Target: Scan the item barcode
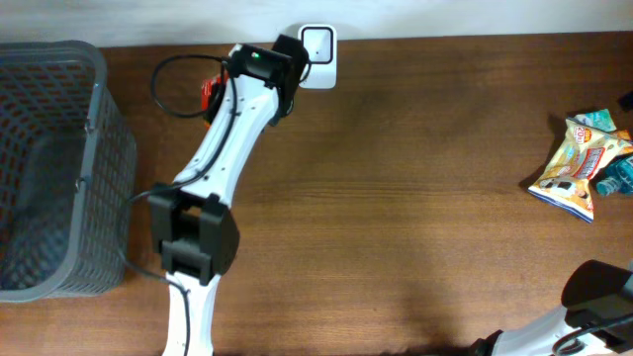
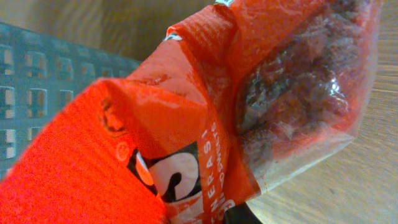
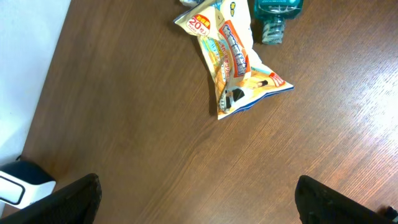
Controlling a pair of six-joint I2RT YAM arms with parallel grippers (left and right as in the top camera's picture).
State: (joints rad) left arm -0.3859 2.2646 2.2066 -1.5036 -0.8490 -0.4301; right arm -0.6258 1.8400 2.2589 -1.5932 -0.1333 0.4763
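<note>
Gripping red bag (image 2: 186, 118), left end effector (image 1: 222, 88), lengthwise diagonal in wrist view, clear end upper right, right end effector (image 3: 196, 186) apart

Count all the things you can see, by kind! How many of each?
Snack bags: 2, the red snack bag and the yellow snack bag
Baskets: 1, the grey basket
Scanners: 1, the white scanner
Containers: 1, the teal container
Packets: 1, the light teal packet
Total: 6

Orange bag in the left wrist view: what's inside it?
Through the orange bag's clear panel, dark reddish-brown snack pieces show, packed at that end. The printed orange film hides whatever fills the rest.
</note>
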